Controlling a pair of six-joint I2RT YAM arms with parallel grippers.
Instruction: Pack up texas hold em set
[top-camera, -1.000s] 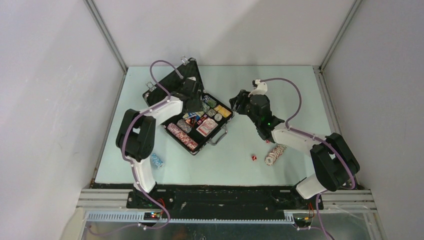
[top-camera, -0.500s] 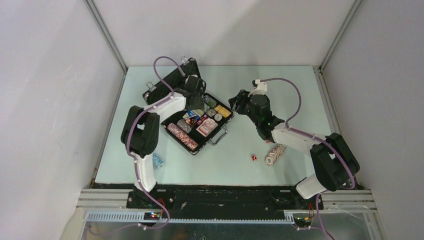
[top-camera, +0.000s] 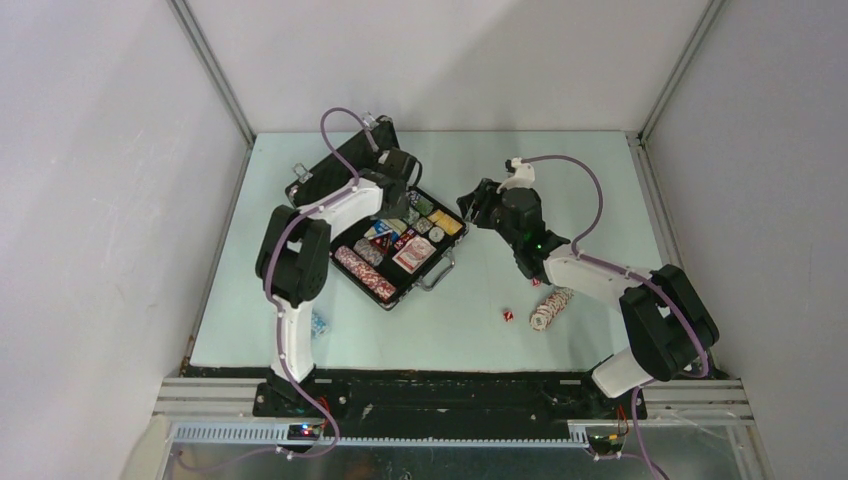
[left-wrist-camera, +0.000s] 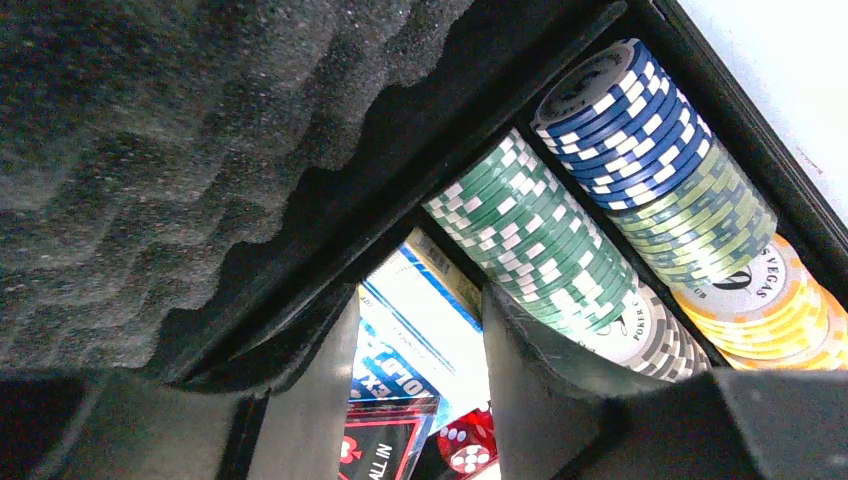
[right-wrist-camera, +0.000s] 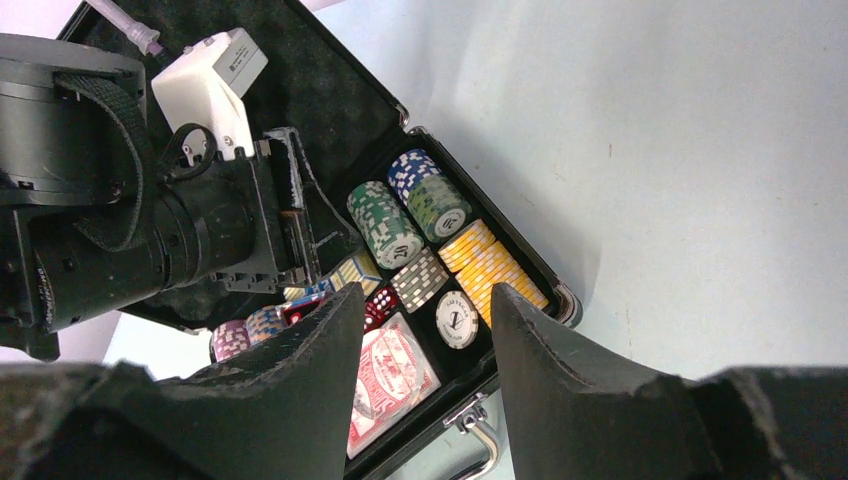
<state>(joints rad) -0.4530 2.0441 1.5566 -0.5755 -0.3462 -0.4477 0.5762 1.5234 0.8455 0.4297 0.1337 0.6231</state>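
Note:
The black case (top-camera: 440, 268) of the texas hold em set lies open at the table's left centre, its foam lid (top-camera: 340, 168) tilted back. Rows of chips (left-wrist-camera: 530, 240), a red card deck (right-wrist-camera: 395, 375) and red dice (left-wrist-camera: 465, 445) sit in its compartments. My left gripper (left-wrist-camera: 420, 300) hangs open low over the case's back part near the lid (left-wrist-camera: 150, 150), above a blue-and-white card box (left-wrist-camera: 420, 320), holding nothing. My right gripper (right-wrist-camera: 425, 292) is open and empty, hovering just off the case's right corner (right-wrist-camera: 565, 300).
On the table right of the case lie a toppled row of red-and-white chips (top-camera: 552, 307) and a red die (top-camera: 508, 316). A few blue chips (top-camera: 318, 322) sit by the left arm's base. The case's silver handle (top-camera: 437, 277) points toward me.
The left arm has swung its elbow rightward but its fingers have barely moved over the case. The right arm has stayed still.

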